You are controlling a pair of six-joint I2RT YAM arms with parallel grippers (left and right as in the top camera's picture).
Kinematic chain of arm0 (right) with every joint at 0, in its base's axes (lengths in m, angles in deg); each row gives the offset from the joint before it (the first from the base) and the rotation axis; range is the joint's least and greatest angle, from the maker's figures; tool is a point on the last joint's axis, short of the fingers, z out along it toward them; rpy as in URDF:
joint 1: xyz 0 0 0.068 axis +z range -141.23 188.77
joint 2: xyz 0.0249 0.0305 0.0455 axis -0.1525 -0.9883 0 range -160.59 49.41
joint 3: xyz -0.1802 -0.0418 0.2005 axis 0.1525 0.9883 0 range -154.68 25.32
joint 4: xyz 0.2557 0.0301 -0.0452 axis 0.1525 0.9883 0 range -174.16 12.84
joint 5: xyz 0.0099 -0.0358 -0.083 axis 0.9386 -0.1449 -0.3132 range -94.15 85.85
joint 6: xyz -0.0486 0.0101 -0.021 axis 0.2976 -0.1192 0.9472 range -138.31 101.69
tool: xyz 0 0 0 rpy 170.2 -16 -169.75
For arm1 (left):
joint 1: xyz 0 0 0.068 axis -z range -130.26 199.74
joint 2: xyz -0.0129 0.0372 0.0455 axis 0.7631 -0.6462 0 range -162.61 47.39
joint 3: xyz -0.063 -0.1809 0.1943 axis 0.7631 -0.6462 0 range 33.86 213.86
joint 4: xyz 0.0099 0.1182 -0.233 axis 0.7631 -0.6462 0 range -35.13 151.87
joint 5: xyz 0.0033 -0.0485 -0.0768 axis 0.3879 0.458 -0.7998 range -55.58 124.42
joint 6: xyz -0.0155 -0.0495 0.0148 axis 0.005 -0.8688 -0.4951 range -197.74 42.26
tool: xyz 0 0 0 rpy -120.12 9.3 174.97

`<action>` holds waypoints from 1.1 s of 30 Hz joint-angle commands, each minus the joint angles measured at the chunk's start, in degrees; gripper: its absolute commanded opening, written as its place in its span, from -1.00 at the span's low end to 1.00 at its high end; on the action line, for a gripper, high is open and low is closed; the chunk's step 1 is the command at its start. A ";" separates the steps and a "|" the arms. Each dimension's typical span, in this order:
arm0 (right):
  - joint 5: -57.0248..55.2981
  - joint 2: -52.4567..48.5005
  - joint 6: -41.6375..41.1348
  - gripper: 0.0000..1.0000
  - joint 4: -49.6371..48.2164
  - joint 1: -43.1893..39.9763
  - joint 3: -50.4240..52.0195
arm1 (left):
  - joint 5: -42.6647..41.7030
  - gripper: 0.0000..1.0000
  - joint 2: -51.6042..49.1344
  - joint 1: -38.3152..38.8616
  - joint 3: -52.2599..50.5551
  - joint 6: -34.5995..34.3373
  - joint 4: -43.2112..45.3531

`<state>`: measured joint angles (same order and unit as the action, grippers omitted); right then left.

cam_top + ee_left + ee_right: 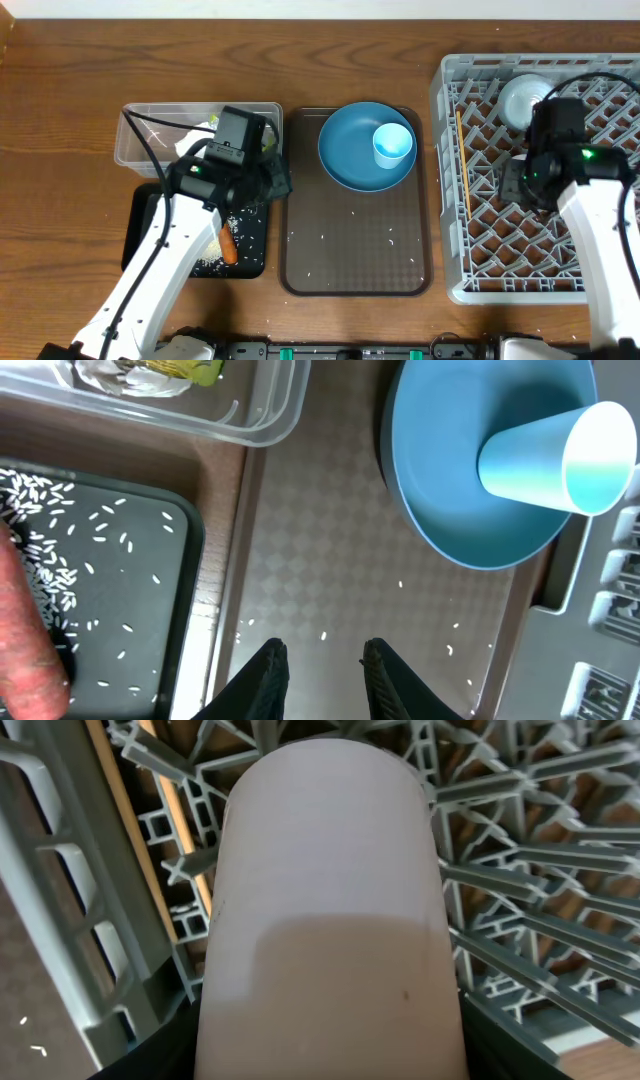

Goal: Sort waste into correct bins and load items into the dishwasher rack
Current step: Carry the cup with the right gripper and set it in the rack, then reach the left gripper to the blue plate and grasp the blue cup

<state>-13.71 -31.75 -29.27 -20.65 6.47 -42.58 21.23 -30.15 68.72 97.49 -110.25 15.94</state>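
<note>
The large square grey lattice rack (500,250) lies under the right gripper (527,185), whose jaws clasp the pinkish-white cup (330,920). The brown rectangular serving tray (350,240) bears the round blue plate (345,160) holding 1 light blue cup (392,145). The left gripper (322,675) has jaws slightly apart, empty.

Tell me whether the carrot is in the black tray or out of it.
In: the carrot lies inside the black tray, among rice grains.
</note>
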 commanded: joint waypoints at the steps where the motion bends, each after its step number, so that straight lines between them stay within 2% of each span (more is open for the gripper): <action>1: 1.05 -2.08 -1.05 -0.83 -0.15 -1.03 -1.31 | 2.34 -0.42 -0.17 0.50 0.35 0.98 0.39; 6: 1.40 -5.07 -1.03 -0.77 -0.98 -1.01 -1.09 | 2.34 -0.42 -0.17 0.50 0.35 0.98 1.03; 8: 2.05 -6.14 -1.01 -0.53 -0.94 -1.01 -0.98 | 2.34 -0.42 -0.17 0.50 0.35 0.98 1.42; 12: 2.51 -7.23 -0.96 0.25 -0.96 -1.01 -1.01 | 2.32 -0.37 -0.17 0.50 0.35 0.98 2.25; 14: 2.51 -7.19 -0.85 0.48 -0.94 -1.01 -1.05 | 2.32 -0.33 -0.17 0.50 0.35 0.98 3.04; 17: 2.51 -7.19 0.33 0.69 -0.94 -1.01 -1.11 | 2.32 -0.30 -0.17 0.50 0.35 1.01 4.48; 20: 2.54 -7.17 0.33 0.79 -0.79 -1.01 -1.51 | 2.32 -0.29 -0.17 0.87 0.35 1.01 6.05; 26: 2.97 -7.17 0.81 0.75 1.60 -1.01 -6.19 | 2.51 -0.29 -0.17 6.03 0.35 2.19 11.63; 33: 7.50 -7.17 4.63 0.77 11.30 -1.05 -16.22 | 13.55 -0.27 -3.02 15.23 0.35 0.57 19.02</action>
<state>-8.68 -38.97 -26.84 -11.19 6.47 -55.26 28.22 -30.81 81.73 97.49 -109.20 33.64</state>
